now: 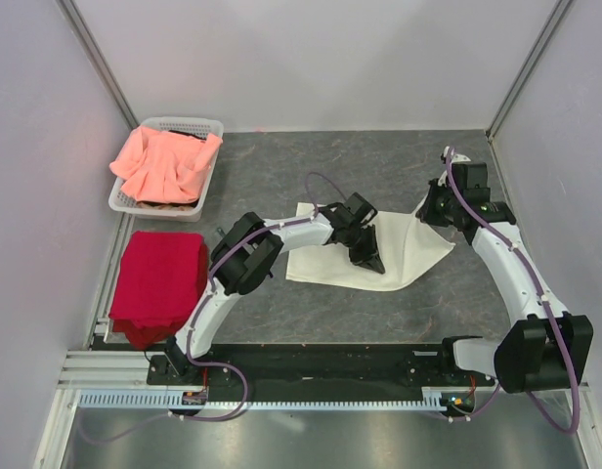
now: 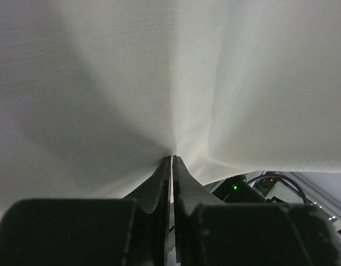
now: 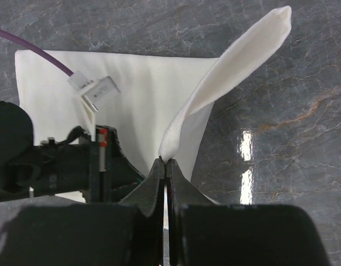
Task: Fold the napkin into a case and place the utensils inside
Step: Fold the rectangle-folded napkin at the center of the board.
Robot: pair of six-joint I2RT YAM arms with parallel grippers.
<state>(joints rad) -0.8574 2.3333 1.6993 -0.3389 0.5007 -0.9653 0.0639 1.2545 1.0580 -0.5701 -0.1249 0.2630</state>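
The napkin (image 1: 321, 262) was plain cream-white; the table (image 1: 379, 166), dark grey with pale marble veining. The red cloth (image 1: 162, 278) and pink cloth (image 1: 164, 164) were plain, the basket (image 1: 205, 125) white, the cables (image 3: 32, 51) purple.

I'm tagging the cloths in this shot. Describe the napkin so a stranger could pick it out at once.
On the dark grey table, look near the middle. The napkin lies there, one corner lifted off the surface. It is plain cream-white, unlike the red cloth at the left and the salmon-pink cloth in the white basket.
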